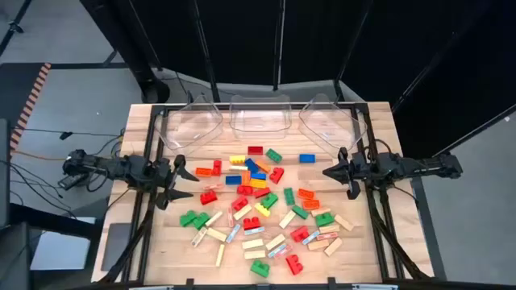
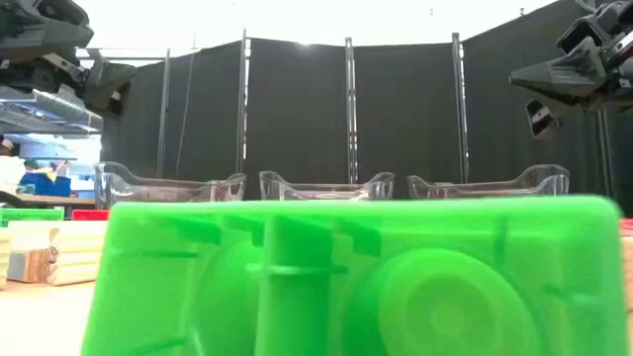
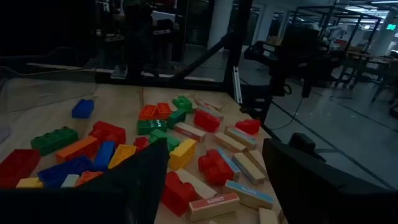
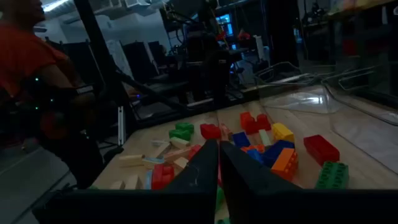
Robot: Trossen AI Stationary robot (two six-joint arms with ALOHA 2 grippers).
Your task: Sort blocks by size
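Three clear plastic bins [image 1: 260,115] stand side by side along the far edge of the wooden table [image 1: 137,133], black curtain panels [image 2: 297,109] hang behind them, and a person in what appears to be a red top [image 4: 28,56] stands beyond the table.

Blocks [image 1: 262,205] mid-table; bins [image 1: 260,113] behind them

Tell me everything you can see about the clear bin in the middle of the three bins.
The middle clear bin is a transparent plastic tub, roughly rectangular with rounded corners and a flared rim. It stands upright at the far edge of the wooden table, between two similar bins. No block can be seen inside it. The blocks lie nearer, apart from it, and neither arm touches it.
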